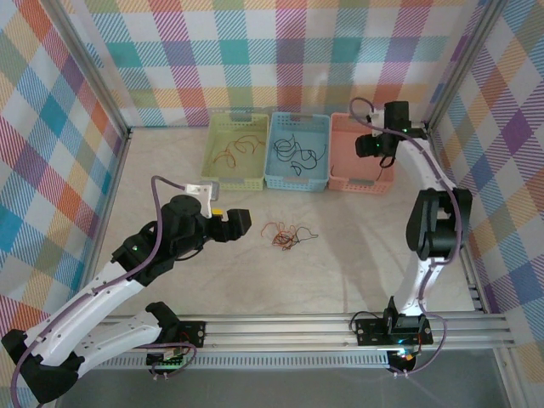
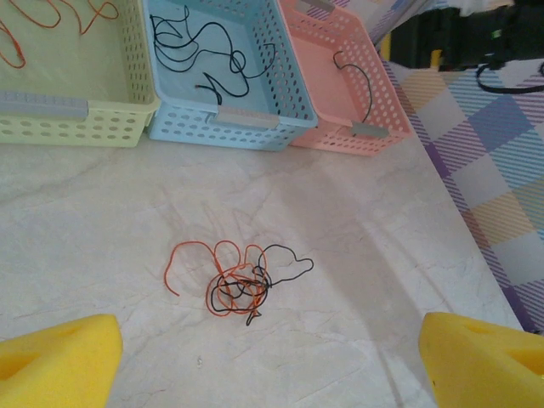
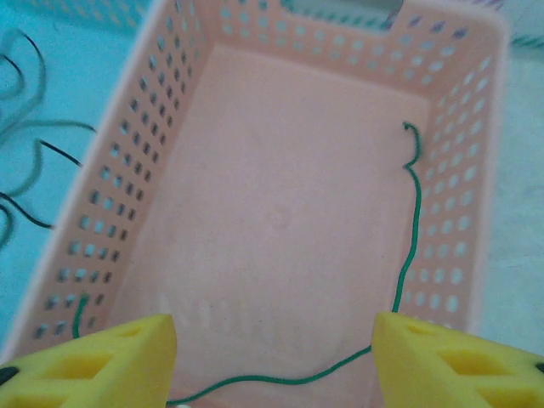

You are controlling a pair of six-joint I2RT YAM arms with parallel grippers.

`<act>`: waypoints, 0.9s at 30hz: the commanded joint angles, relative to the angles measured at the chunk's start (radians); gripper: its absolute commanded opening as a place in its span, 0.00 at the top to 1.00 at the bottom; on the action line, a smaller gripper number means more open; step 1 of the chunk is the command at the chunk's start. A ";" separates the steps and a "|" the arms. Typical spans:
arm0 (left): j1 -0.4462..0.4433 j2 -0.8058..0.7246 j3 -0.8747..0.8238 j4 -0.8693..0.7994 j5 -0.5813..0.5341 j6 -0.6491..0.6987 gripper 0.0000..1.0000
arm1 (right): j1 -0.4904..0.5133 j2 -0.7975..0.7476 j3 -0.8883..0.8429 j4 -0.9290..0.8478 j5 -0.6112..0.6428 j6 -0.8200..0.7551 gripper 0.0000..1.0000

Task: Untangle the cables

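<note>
A small tangle of orange and black cables [image 1: 286,235] [image 2: 238,277] lies on the table in front of the baskets. My left gripper [image 1: 231,223] [image 2: 263,365] hovers open just left of it, with nothing between its yellow pads [image 2: 59,361]. My right gripper [image 1: 374,146] [image 3: 272,361] hangs open over the pink basket [image 1: 361,155] [image 3: 170,136], where a green cable [image 3: 406,255] lies loose on the floor, running between the pads. Orange cables [image 1: 236,150] rest in the yellow-green basket [image 1: 234,174] and black cables [image 1: 295,153] [image 2: 204,51] in the blue basket [image 1: 297,180] [image 2: 255,127].
The three baskets stand in a row at the back against the checked wall. Metal frame posts [image 1: 98,85] rise at the corners. A rail [image 1: 280,327] runs along the near edge by the arm bases.
</note>
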 commanded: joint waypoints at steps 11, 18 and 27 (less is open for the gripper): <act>0.015 0.184 -0.024 0.090 0.116 -0.006 0.15 | 0.243 -0.301 -0.378 0.124 -0.377 0.207 0.54; 0.021 0.356 -0.075 0.246 0.268 -0.081 0.17 | 0.340 -0.325 -0.594 0.118 -0.450 0.099 0.59; 0.020 0.544 -0.060 0.341 0.325 -0.127 0.22 | 0.376 -0.173 -0.580 0.104 -0.519 -0.037 0.59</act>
